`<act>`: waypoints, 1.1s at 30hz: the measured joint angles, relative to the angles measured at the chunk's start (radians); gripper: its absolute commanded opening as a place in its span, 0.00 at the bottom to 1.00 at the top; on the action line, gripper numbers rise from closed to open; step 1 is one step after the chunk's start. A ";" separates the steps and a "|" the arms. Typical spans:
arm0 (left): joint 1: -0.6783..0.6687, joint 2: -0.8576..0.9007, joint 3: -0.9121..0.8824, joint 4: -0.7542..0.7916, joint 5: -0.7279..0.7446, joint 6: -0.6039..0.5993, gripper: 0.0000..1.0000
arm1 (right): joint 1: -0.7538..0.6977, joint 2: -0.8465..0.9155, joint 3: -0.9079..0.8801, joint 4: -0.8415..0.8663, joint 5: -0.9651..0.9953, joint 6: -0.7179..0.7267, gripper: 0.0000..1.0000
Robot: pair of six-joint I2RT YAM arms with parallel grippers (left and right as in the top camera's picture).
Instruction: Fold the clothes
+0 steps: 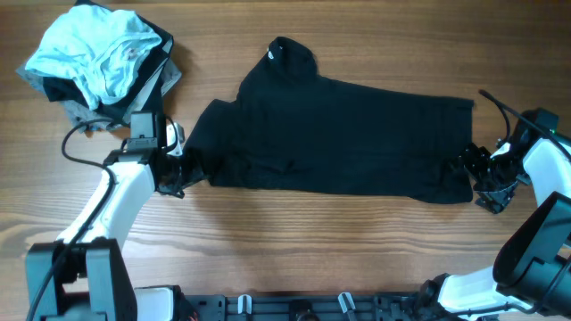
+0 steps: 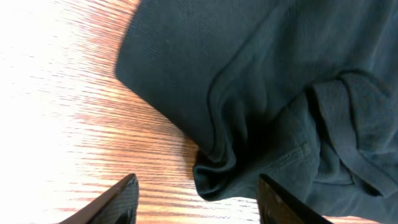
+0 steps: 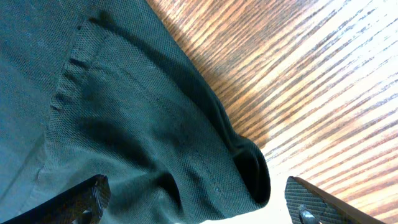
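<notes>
The black shirt (image 1: pixel 339 134) lies spread across the middle of the wooden table, collar with a small white tag (image 1: pixel 272 56) at the top. My left gripper (image 1: pixel 181 169) is open at the shirt's left lower corner; in the left wrist view a bunched fold of the shirt (image 2: pixel 217 177) lies between the open fingers (image 2: pixel 198 205). My right gripper (image 1: pixel 477 178) is open at the shirt's right lower corner; in the right wrist view the shirt's edge (image 3: pixel 186 162) sits between the spread fingers (image 3: pixel 199 202).
A pile of other clothes with a light-blue garment (image 1: pixel 94 53) on top sits at the back left corner. Bare wood table (image 1: pixel 312 241) lies in front of the shirt. Cables trail by both arms.
</notes>
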 measured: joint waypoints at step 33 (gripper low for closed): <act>0.095 0.103 0.040 -0.088 -0.041 -0.086 0.04 | -0.004 -0.078 -0.326 0.104 -0.309 -0.053 0.04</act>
